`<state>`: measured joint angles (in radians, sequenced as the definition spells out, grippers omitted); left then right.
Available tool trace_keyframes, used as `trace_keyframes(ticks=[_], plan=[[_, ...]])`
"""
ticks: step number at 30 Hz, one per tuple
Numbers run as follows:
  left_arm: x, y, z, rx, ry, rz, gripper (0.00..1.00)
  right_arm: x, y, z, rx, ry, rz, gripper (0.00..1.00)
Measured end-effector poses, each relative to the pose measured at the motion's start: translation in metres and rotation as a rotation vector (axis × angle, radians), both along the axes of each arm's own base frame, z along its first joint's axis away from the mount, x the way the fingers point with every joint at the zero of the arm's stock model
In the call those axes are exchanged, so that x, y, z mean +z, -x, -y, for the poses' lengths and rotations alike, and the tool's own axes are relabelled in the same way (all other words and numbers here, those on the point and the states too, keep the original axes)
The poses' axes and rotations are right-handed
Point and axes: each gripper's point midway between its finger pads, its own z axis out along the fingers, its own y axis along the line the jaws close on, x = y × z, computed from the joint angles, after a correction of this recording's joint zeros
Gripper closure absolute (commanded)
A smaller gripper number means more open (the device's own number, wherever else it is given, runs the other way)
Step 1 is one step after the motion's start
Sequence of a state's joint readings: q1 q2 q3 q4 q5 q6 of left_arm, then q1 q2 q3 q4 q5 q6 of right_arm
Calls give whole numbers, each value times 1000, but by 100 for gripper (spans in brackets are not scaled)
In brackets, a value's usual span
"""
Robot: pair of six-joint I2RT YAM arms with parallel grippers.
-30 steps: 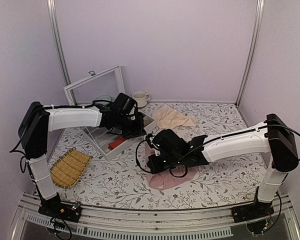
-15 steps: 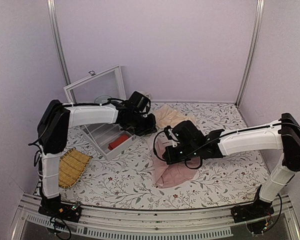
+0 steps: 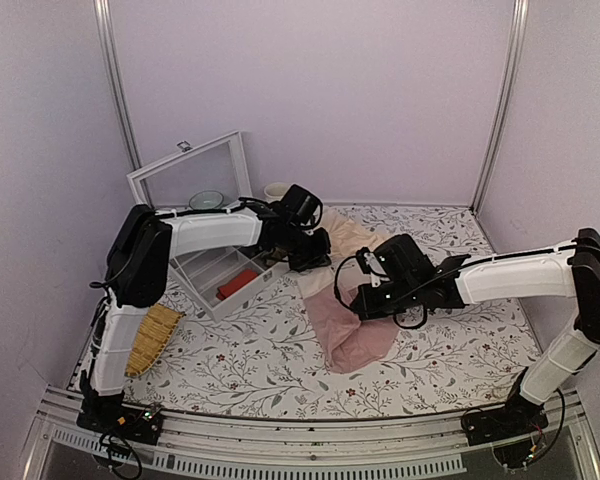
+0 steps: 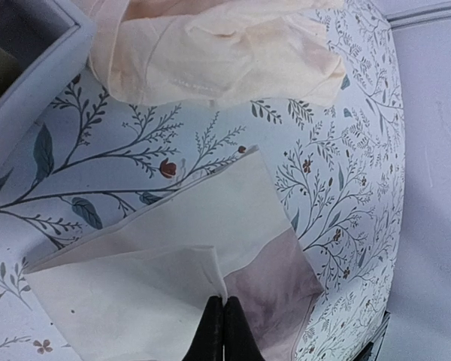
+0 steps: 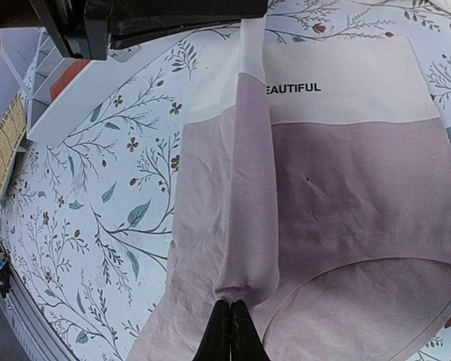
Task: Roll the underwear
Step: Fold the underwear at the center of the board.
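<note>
Underwear (image 3: 352, 330): pink with a cream waistband, on the table (image 3: 250, 365) right of the white tray (image 3: 190, 288). Mostly flat, with one raised fold.
Left hand (image 4: 224, 331): clamped on the waistband, nearer the tray.
Right hand (image 5: 231, 331): clamped on the pink fold, farther from the tray.
Progress: probably just starting; no roll formed yet.

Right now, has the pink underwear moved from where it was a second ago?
Yes. The underwear has slid to the right, away from the tray, its waistband now beside the beige cloth.

"EAUTIFUL" on waistband (image 5: 346, 90) of the underwear (image 5: 346, 188)
</note>
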<state>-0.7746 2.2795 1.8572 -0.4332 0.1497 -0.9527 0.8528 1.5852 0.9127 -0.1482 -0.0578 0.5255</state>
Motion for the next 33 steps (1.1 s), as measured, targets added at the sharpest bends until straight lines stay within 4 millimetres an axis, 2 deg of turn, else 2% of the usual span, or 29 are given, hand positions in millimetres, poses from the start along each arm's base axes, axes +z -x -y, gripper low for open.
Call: trace_keyframes(ticks=[7,13,19,26,33], plan=[[-7,-6,16,0,18,-8,100,-11,-4,18,-16,13,-20,100],[-15,-5,28,-12,32,-14,100,-12,-7,26,-26,16,-17,100],[-13,-10,37,-11,71,-4,100,-16,-12,39,-45,27,-13,100],[-22,-15,47,-23,94,-2,100,-22,-22,61,-90,37,-17,100],[-29,-22,56,-26,110,10,100,-22,-26,65,-90,27,-15,100]])
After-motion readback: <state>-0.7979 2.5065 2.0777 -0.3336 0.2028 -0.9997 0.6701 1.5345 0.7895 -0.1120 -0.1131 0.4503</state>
